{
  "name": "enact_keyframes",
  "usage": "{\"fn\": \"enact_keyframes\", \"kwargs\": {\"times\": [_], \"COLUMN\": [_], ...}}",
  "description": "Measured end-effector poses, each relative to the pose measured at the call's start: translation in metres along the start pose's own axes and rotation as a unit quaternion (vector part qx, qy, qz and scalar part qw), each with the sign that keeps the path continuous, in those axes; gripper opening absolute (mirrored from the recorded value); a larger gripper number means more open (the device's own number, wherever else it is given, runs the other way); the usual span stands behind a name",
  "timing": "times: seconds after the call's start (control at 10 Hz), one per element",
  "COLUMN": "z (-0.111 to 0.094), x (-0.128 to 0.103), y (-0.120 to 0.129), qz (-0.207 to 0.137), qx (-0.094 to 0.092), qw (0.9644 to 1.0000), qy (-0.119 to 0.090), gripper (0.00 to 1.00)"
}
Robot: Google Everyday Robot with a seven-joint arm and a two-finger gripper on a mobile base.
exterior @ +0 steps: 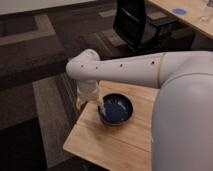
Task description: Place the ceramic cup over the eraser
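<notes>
My white arm reaches from the right across the wooden table (120, 145). Its wrist points down at the table's far left corner, just left of the dark blue bowl (117, 110). The gripper (88, 102) hangs below the wrist, close to the bowl's left rim, mostly hidden by the wrist. A small cream shape, one of the gripper's own fingers, shows at the gripper's left side. A small orange bit (102, 107) shows at the bowl's left rim. The black eraser is hidden.
My arm's bulky white body (182, 125) covers the table's right side. A black office chair (137, 22) stands behind the table on the patterned carpet. A second wooden table (192, 15) with a blue disc is at the top right.
</notes>
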Motion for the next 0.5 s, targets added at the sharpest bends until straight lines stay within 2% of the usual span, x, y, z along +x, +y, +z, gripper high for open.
{"fn": "enact_keyframes", "kwargs": {"times": [0.2, 0.4, 0.5], "z": [-0.014, -0.024, -0.027], "x": [-0.020, -0.021, -0.021], "y": [-0.056, -0.107, -0.121], "qz": [0.011, 0.021, 0.026], "qx": [-0.009, -0.009, -0.007], "qw": [0.9999, 0.9996, 0.9995], "qy": [0.001, 0.015, 0.018], "gripper": [0.65, 0.65, 0.65]}}
